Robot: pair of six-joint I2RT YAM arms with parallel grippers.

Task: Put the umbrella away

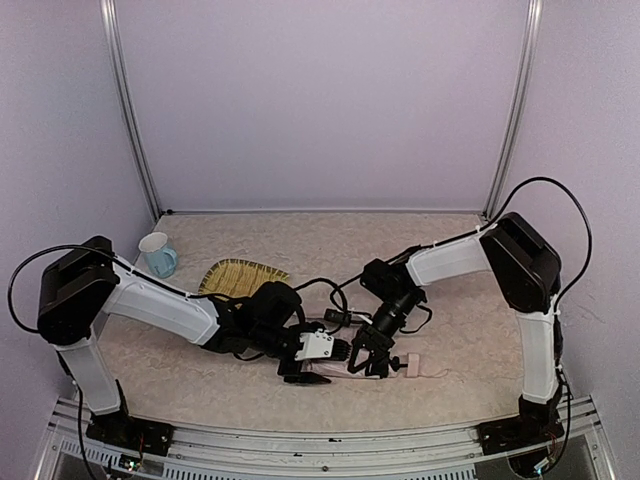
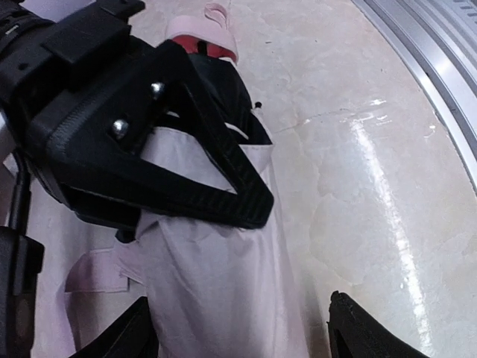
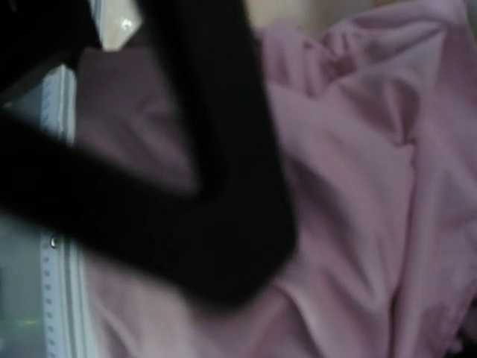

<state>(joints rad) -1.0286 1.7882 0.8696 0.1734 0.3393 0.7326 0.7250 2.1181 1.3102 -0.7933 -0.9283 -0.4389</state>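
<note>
The folded pale pink umbrella (image 1: pixel 318 378) lies on the table near the front edge, its small handle (image 1: pixel 408 366) and strap pointing right. In the left wrist view the umbrella (image 2: pixel 223 283) runs lengthwise between the fingertips of my left gripper (image 2: pixel 242 335), which stands open astride it without pressing the fabric. My right gripper (image 1: pixel 366 362) comes down on the umbrella from above, just left of the handle. One of its black fingers (image 2: pixel 209 179) lies across the fabric and clamps it. The right wrist view is blurred and shows a dark finger (image 3: pixel 223 224) against pink fabric (image 3: pixel 358 186).
A woven yellow tray (image 1: pixel 240 275) lies behind the left arm and a pale blue mug (image 1: pixel 158 255) stands at the back left. Black cables (image 1: pixel 330 290) loop between the arms. The metal rail (image 2: pixel 440 74) of the table's front edge runs close beside the umbrella.
</note>
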